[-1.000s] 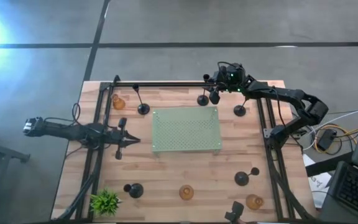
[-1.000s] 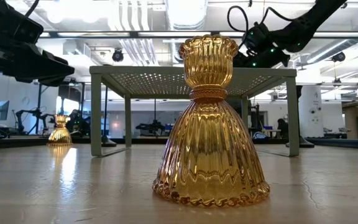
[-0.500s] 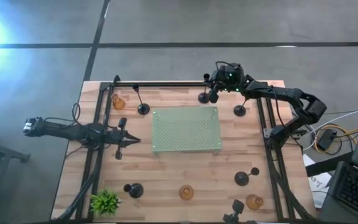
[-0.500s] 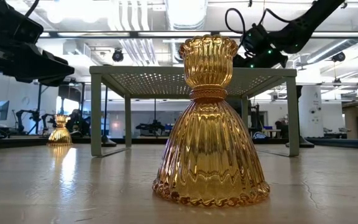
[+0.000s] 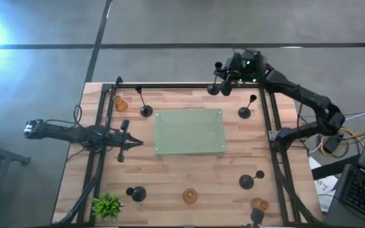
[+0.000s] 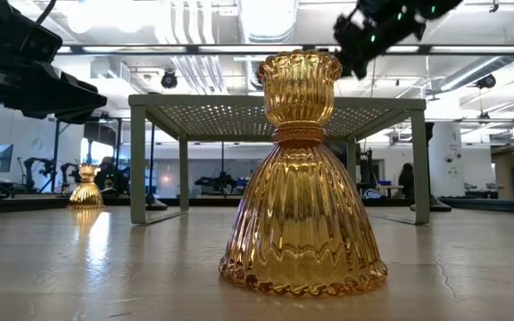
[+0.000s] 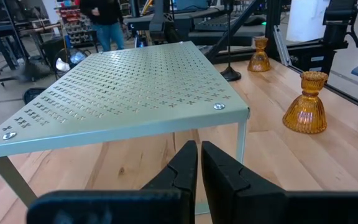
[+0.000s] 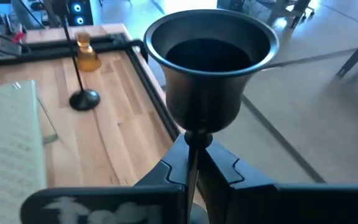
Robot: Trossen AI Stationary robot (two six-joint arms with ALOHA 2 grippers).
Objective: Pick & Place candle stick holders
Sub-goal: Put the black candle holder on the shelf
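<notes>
My right gripper [image 5: 224, 81] is raised over the table's far edge, shut on a black candle stick holder [image 5: 215, 79]; its cup [image 8: 211, 62] fills the right wrist view. My left gripper [image 5: 135, 144] waits shut at the left of the pale green perforated stand [image 5: 189, 132]. Black holders stand on their round bases at the far left [image 5: 146, 109], far right [image 5: 244, 112], near right [image 5: 247, 182] and near left [image 5: 136, 193]. Amber holders stand at the far left [image 5: 120, 103], near middle [image 5: 189, 196] and near right [image 5: 258, 204]. My right gripper pinches the black holder's thin stem [image 8: 193, 149] between its two fingers, just under the cup. The fingers come from the table's right, slanting a little downward, and lie across the stem. The holder stands upright in the hold, cup above the fingers, base [image 5: 213, 90] lifted off the table.
Black frame rails [image 5: 170, 85] run along the far edge and down both sides. A small green plant [image 5: 108, 205] sits at the near left corner. The near-middle amber holder [image 6: 302, 178] fills the low view. A person [image 7: 107, 15] stands in the room beyond.
My right gripper has risen and drawn toward the table's far edge. The black holder that stood by the stand's far right corner has come up with it, upright, its base lifted clear of the table.
</notes>
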